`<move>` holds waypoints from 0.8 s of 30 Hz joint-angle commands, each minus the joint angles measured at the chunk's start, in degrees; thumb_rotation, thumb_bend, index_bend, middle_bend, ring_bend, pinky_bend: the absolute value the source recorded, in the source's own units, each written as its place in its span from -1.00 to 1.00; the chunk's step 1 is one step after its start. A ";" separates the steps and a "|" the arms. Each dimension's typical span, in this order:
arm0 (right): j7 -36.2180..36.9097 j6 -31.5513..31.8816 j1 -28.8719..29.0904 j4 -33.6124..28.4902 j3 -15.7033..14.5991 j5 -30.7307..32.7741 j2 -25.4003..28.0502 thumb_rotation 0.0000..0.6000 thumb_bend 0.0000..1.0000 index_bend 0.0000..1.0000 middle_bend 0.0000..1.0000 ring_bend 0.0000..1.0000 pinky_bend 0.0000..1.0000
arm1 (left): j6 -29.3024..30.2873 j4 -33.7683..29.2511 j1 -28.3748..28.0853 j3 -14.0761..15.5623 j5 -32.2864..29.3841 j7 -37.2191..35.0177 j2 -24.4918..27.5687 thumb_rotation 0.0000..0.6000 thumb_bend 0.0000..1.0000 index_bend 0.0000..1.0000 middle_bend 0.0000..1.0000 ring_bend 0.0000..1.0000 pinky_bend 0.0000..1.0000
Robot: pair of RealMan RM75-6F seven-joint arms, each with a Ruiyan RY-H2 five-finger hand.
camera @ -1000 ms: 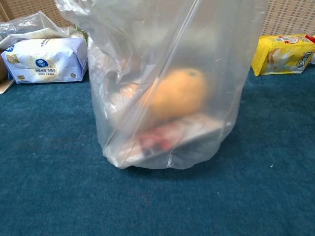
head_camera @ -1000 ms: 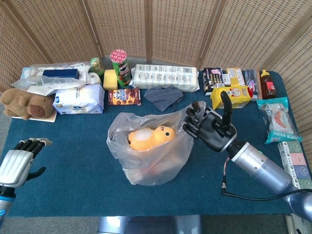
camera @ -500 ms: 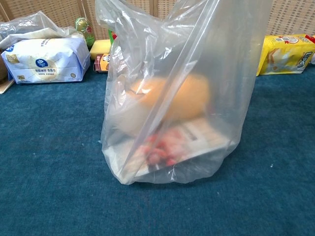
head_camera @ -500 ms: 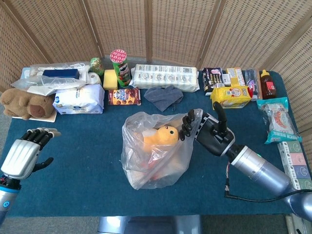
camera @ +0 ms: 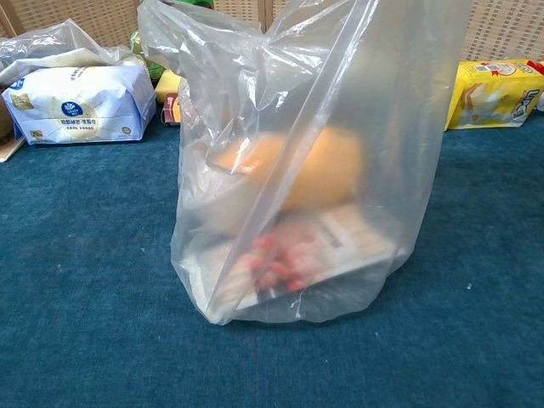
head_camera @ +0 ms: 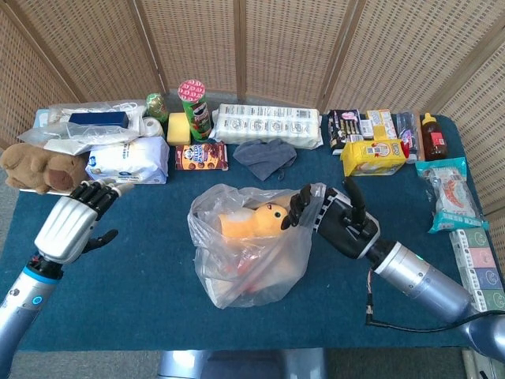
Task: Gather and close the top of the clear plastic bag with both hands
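Note:
A clear plastic bag [head_camera: 248, 245] stands mid-table on the blue cloth, holding an orange plush toy [head_camera: 246, 223] and a flat packet. The chest view shows the bag [camera: 297, 170] close up, filling most of the frame, with the orange toy [camera: 293, 170] and a red-and-white packet [camera: 297, 255] inside. My right hand [head_camera: 335, 221] grips the bag's upper right rim, fingers curled over the plastic. My left hand [head_camera: 72, 223] hovers open at the left, fingers spread, well clear of the bag. Neither hand shows in the chest view.
A brown plush bear [head_camera: 35, 168], a white tissue pack [head_camera: 126, 163], a chip can [head_camera: 195, 109], a cookie box [head_camera: 201, 156], a grey cloth [head_camera: 264, 156], a yellow packet [head_camera: 373, 155] and snack packs [head_camera: 450, 193] line the table's back and right side. A black cable [head_camera: 402, 320] lies front right.
My left hand has risen and moved right toward the bag, from the table's front-left corner. The right hand shifted slightly left with the rim, and the bag stands more upright.

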 commanded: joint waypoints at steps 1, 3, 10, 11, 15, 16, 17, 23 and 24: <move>-0.96 -0.52 -0.21 -0.11 -0.12 0.54 -0.23 -0.22 -0.60 0.06 0.08 0.03 -0.24 | -1.95 -0.15 -2.88 -1.66 0.10 1.28 -1.58 1.00 -0.67 -0.70 -0.46 -0.58 -0.48; -1.46 -0.78 -0.24 -0.14 -0.16 0.97 -0.29 -0.21 -0.60 0.06 0.07 0.03 -0.24 | -2.92 -0.21 -4.43 -2.35 -0.03 2.00 -2.62 1.00 -0.67 -0.70 -0.46 -0.58 -0.48; -2.92 -1.34 -0.62 -0.19 -0.55 2.38 -0.25 -0.21 -0.59 0.06 0.07 0.03 -0.27 | -8.59 1.23 -10.82 -4.20 -2.16 1.98 -7.36 1.00 -0.67 -0.71 -0.46 -0.58 -0.48; -3.06 -1.39 -0.67 -0.23 -0.61 2.58 -0.23 -0.22 -0.60 0.06 0.07 0.03 -0.27 | -9.12 1.41 -11.41 -4.26 -2.36 1.95 -7.75 1.00 -0.67 -0.71 -0.46 -0.58 -0.48; -3.64 -1.29 -0.68 -0.41 -0.81 3.26 -0.09 -0.20 -0.60 0.06 0.07 0.02 -0.28 | -10.50 2.21 -13.35 -4.48 -3.13 1.96 -9.19 1.00 -0.67 -0.70 -0.46 -0.58 -0.48; -3.76 -1.29 -0.70 -0.46 -0.88 3.39 -0.05 -0.20 -0.60 0.06 0.07 0.02 -0.28 | -10.69 2.50 -13.81 -4.57 -3.26 2.01 -9.63 1.00 -0.67 -0.70 -0.46 -0.58 -0.48; -3.91 -1.28 -0.72 -0.52 -0.95 3.49 0.01 -0.20 -0.60 0.06 0.07 0.02 -0.28 | -10.88 2.81 -14.26 -4.65 -3.39 2.06 -10.13 1.00 -0.67 -0.70 -0.46 -0.58 -0.48; -4.37 -0.93 -0.74 -0.88 -1.37 4.23 0.25 -0.21 -0.60 0.06 0.07 0.02 -0.28 | -12.20 4.63 -17.01 -4.81 -4.12 1.85 -13.52 1.00 -0.67 -0.70 -0.46 -0.58 -0.48; -4.46 -0.90 -0.77 -0.93 -1.46 4.33 0.26 -0.21 -0.60 0.06 0.07 0.02 -0.28 | -12.43 4.99 -17.43 -4.77 -4.24 1.84 -14.07 1.00 -0.66 -0.69 -0.46 -0.58 -0.48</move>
